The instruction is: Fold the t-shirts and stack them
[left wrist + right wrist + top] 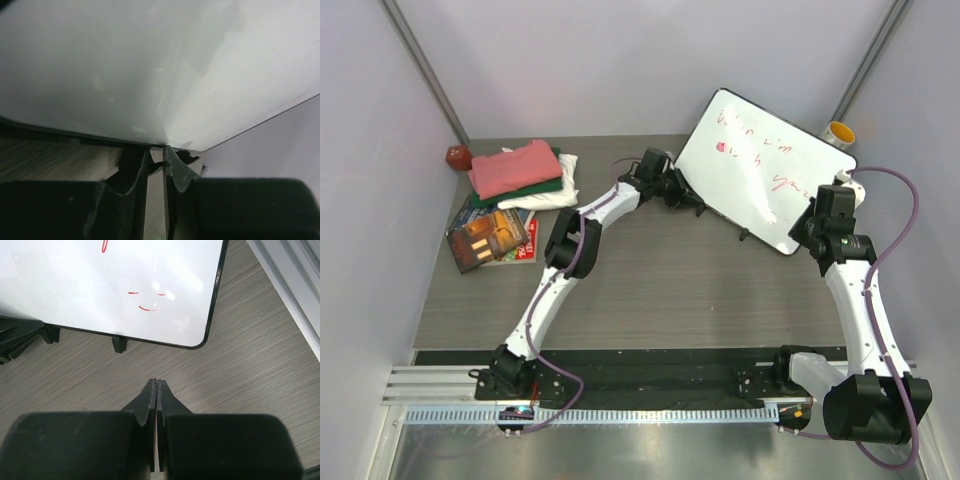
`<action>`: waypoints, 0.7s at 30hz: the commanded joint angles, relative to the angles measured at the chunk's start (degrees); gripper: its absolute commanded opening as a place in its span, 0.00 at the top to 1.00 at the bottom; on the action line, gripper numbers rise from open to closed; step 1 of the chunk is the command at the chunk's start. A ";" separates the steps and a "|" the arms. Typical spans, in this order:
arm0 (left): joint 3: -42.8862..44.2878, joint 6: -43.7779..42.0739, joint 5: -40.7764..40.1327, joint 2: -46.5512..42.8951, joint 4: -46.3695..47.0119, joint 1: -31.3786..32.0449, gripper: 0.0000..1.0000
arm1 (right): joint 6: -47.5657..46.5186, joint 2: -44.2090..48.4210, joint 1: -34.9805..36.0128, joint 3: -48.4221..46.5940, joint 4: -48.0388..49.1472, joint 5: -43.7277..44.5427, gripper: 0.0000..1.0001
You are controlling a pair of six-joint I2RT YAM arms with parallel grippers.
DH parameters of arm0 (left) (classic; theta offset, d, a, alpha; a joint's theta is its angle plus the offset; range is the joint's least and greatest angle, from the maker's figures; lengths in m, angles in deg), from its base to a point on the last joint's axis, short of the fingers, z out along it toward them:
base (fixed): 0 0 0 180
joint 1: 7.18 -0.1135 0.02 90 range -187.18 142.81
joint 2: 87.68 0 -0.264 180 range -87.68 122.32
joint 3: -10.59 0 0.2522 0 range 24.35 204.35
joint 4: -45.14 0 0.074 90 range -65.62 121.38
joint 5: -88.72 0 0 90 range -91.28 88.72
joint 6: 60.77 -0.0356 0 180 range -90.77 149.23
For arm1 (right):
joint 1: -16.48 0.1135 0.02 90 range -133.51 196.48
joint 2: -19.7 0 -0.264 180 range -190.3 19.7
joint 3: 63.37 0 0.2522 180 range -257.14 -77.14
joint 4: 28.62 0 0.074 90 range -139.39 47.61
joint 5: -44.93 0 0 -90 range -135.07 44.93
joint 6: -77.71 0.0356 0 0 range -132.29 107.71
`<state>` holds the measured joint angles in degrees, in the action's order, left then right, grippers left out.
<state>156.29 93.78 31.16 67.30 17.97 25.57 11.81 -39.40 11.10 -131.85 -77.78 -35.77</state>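
Three folded t-shirts lie stacked at the back left. The salmon-pink one (513, 167) is on top, the dark green one (538, 187) is under it, and the cream-white one (548, 195) is at the bottom. My left gripper (688, 193) is far from them, at the lower-left edge of a whiteboard (765, 165). In the left wrist view its jaws (156, 156) stand a narrow gap apart, closed on the board's dark bottom edge (60, 134). My right gripper (807, 232) is shut and empty (157, 382), raised well above the table near the whiteboard's corner (197, 344).
Glossy books (490, 236) lie in front of the shirt stack. A dark red round object (458, 157) sits in the back left corner. A yellow cup (838, 131) stands behind the whiteboard. Black feet (119, 344) stick out under the board's edge.
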 commanded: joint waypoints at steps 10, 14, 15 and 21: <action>-8.98 -0.48 6.31 -3.01 -8.83 6.45 0.87 | -0.81 1.61 -0.50 -2.06 0.15 1.60 0.97; -11.00 -0.39 6.40 -4.33 -8.74 6.62 0.87 | -0.89 1.61 -0.59 -2.15 0.07 1.60 0.97; -11.09 -0.39 6.40 -4.51 -8.83 6.62 0.87 | -0.98 1.52 -0.59 -2.41 0.15 1.60 0.97; -12.94 -0.04 6.66 -5.65 -8.74 6.71 0.88 | -1.07 1.35 -0.59 -2.76 0.15 1.77 0.97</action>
<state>146.65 95.38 32.17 61.70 19.39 28.63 11.61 -39.15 10.73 -131.99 -78.07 -35.12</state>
